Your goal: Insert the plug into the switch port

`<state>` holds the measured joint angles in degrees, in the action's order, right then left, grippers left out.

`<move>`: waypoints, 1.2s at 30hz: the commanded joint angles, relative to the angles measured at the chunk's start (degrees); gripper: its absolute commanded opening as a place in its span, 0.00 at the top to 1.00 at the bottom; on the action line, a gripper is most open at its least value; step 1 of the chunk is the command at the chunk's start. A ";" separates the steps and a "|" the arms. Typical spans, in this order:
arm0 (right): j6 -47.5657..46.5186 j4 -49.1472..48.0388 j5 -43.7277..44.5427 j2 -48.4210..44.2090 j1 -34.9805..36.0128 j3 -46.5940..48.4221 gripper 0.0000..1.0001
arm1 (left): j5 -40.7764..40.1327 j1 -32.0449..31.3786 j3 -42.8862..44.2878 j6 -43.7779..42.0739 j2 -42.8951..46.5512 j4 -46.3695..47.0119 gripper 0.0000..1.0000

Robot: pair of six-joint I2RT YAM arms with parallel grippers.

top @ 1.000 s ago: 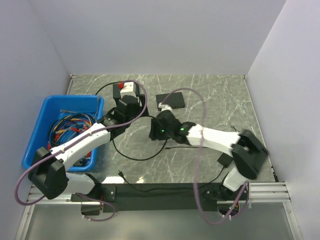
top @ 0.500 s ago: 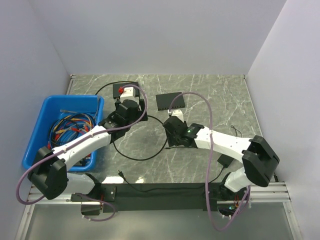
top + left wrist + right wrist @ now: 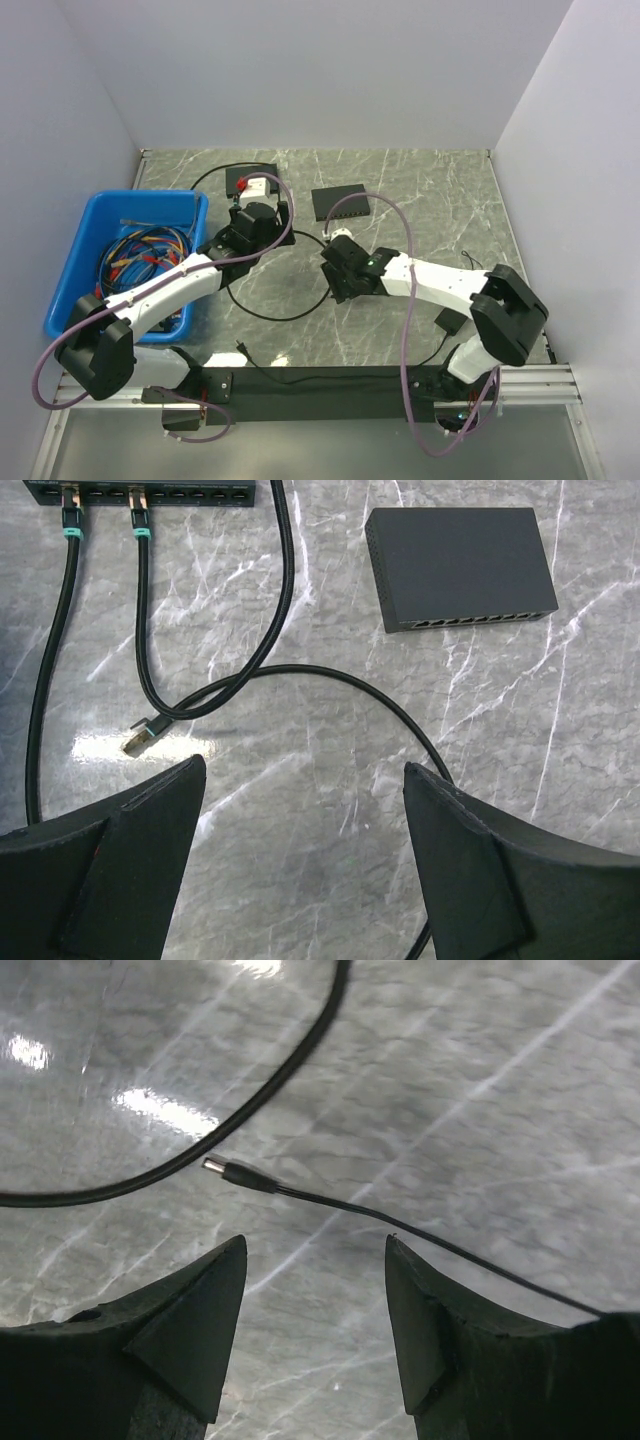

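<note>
switch box (image 3: 460, 560) beside black cable (image 3: 290, 570)

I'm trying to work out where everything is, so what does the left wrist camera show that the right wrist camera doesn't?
Only the left wrist view shows the black switch with its row of ports, a second box with two cables plugged in, and a loose gold-tipped connector. Only the right wrist view shows the small plug on its thin cable, lying free. Both show the marble table, thicker black cable, and open, empty fingers: left gripper, right gripper.
</note>
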<state>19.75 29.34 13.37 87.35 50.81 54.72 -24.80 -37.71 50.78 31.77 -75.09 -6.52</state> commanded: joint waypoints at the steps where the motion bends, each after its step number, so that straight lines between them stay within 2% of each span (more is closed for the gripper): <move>1: -1.99 -2.71 -2.29 1.59 1.22 0.12 0.36 | 0.36 -0.25 -0.42 1.19 1.61 2.22 0.14; 10: -1.73 -5.52 -4.66 5.72 2.28 1.01 0.36 | 0.36 -0.17 -0.77 1.28 1.35 2.48 0.14; 17: -1.82 -5.79 -2.47 10.90 2.54 2.14 0.36 | 0.28 -0.25 -1.04 1.10 1.61 2.48 0.14; 30: -1.56 -1.31 2.36 7.40 5.27 5.57 0.37 | 0.01 -0.17 -1.30 0.84 1.61 2.57 0.14; 36: -1.82 -0.08 5.44 9.06 6.06 7.15 0.37 | 0.19 -0.17 -1.39 0.75 1.44 2.57 0.14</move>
<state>18.31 28.08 15.33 97.21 56.42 59.16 -24.82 -37.71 49.82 32.40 -74.83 -6.26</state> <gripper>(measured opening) 0.634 0.862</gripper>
